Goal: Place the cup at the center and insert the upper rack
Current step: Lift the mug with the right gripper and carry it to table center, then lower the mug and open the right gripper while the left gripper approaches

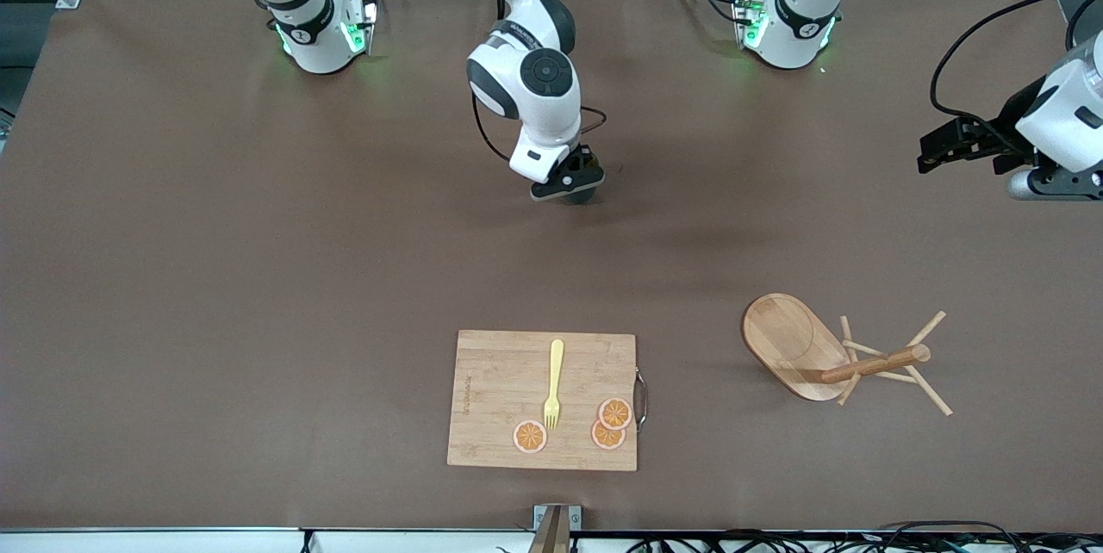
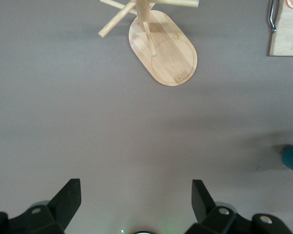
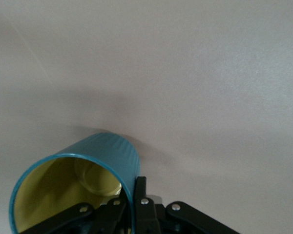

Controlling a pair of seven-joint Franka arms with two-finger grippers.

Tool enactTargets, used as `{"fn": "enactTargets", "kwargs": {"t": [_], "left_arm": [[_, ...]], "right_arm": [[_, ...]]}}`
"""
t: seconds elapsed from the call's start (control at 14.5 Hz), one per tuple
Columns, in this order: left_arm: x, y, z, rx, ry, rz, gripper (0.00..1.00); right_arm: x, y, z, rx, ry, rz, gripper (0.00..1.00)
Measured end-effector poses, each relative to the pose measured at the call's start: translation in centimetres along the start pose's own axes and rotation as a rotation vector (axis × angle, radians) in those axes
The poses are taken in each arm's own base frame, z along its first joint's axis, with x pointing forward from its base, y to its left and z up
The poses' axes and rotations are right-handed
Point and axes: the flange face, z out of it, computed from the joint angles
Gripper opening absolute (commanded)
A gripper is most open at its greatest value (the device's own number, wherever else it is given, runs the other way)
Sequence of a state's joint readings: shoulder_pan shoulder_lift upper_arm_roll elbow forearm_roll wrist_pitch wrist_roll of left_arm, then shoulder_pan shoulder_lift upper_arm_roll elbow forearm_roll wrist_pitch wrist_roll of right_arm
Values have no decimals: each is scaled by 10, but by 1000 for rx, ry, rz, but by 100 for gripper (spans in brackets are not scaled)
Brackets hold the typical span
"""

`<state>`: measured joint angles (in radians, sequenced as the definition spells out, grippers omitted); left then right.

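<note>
Pinching the rim of the cup (image 3: 88,165) between closed fingers, the right gripper (image 1: 576,188) holds it low over the table's middle; it looks light, rigid and glossy, so a rim grip may slip. The left gripper (image 2: 134,197) waits wide open and empty. The upper rack (image 1: 827,359) stands upright beside the cutting board (image 1: 543,400), best grasped by its stiff post.

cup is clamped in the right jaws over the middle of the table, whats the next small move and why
Probably lower the cup the rest of the way to the table and open. The right gripper is shut on its rim near the table's middle. The upper rack stands upright toward the left arm's end, and the left gripper waits open above bare table near it.
</note>
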<state>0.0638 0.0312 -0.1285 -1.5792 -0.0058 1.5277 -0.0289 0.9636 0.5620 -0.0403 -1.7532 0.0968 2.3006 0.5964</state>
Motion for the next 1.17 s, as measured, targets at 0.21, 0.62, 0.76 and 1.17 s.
{"fn": "enactTargets", "kwargs": {"t": [0.21,0.62,0.76,1.17], "left_arm": [[0,5,-1,-30,0,-29,100],[-14,80,1,-46,-50,-180,100],[-24,121,2,-35,-60,-233,100],[-63,225,8,1,-76,-398,100]], "right_arm": [[4,0,8,-17,3,9,95],[24,4,-15,-11,28,59,100],[40,11,-42,-11,27,76,100],[83,94,-126,-22,-20,42,100]]}}
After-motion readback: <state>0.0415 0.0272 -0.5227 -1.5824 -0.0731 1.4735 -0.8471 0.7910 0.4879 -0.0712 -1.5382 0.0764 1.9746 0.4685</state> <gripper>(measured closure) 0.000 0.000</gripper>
